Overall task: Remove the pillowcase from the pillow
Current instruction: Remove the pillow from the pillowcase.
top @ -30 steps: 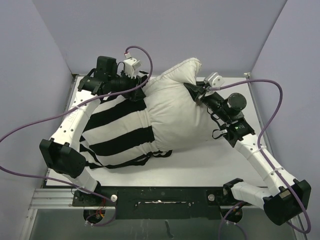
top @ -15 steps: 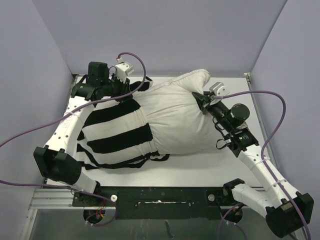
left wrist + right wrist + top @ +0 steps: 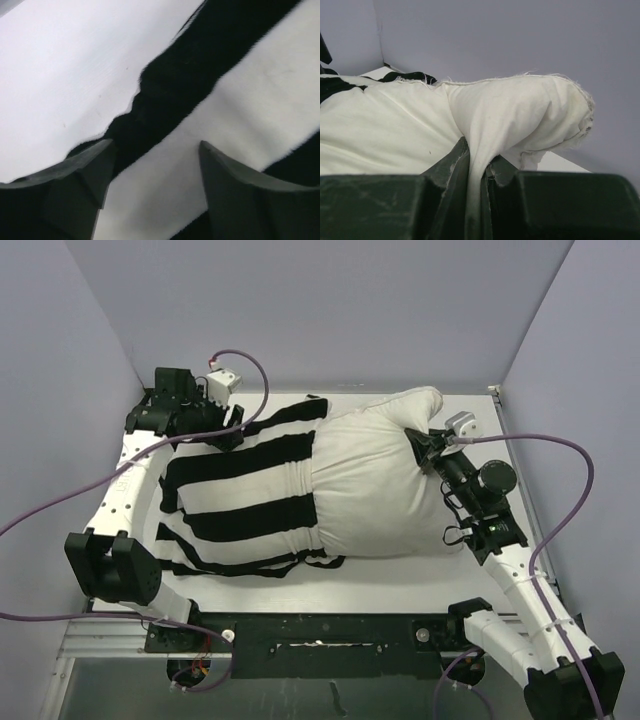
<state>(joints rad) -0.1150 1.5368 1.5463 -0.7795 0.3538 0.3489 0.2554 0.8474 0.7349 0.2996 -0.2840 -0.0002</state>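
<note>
The black-and-white striped pillowcase (image 3: 240, 500) lies on the left of the table and still covers the left end of the white pillow (image 3: 375, 490), which sticks out to the right. My left gripper (image 3: 228, 432) is open over the case's far left corner. In the left wrist view its fingers (image 3: 95, 170) stand apart (image 3: 156, 145) with striped pillowcase fabric (image 3: 240, 90) between and below them. My right gripper (image 3: 418, 445) is shut on a pinch of the pillow's far right corner. The right wrist view shows the pillow (image 3: 520, 110) squeezed between the jaws (image 3: 477, 150) and the case's edge (image 3: 410, 76) beyond.
The white table (image 3: 400, 575) is boxed in by lilac walls at the back and both sides. A black rail (image 3: 320, 635) runs along the near edge. Purple cables loop off both arms. Bare table (image 3: 65, 75) shows beside the case in the left wrist view.
The right gripper has drawn the pillow to the right, so more white shows. The left gripper has moved left and toward the back corner, and the case now lies flatter and more spread out.
</note>
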